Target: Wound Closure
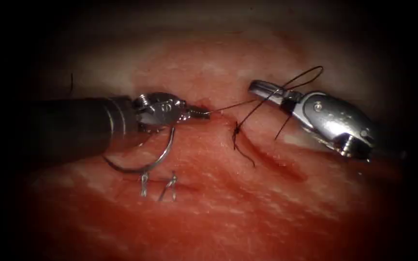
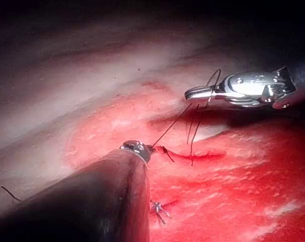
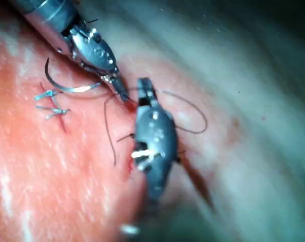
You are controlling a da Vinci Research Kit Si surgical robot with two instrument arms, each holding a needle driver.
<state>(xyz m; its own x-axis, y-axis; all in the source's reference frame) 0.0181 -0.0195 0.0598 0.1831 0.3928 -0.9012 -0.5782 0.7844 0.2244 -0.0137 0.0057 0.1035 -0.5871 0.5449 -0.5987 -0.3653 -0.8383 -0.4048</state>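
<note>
Dark thread [image 1: 247,112] runs taut from our left tool [image 1: 200,114], pinching it, to our right tool [image 1: 262,90] at three o'clock, looped there (jaws pressed together); needle [image 1: 156,160] hangs below our left tool.

Tissue [image 1: 247,203] red-pink with pale whitish streaks, paler cream band toward 12 o'clock; thread [image 1: 310,77] dark, near black; needle [image 1: 163,154] silver-grey; both tools bright polished steel, left tool's shaft [image 1: 73,128] dark grey.

Thread [image 1: 247,107] taut between grippers, across cut [image 1: 267,154].
</note>
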